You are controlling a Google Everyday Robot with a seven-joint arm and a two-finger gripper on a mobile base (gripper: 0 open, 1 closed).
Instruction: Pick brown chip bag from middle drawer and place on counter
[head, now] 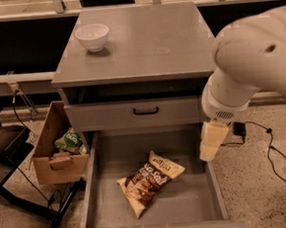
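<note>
The brown chip bag lies flat and askew on the floor of the open middle drawer, near its centre. The bag is dark brown and cream with white lettering. My arm comes in from the right, large and white. My gripper hangs down from it, pale cream, over the drawer's right wall. It is to the right of the bag, above it and apart from it. The counter is the grey cabinet top above the drawers.
A white bowl stands at the counter's back left. A closed drawer front with a black handle sits above the open drawer. A cardboard box with a green packet stands left of the cabinet. Cables lie on the floor at right.
</note>
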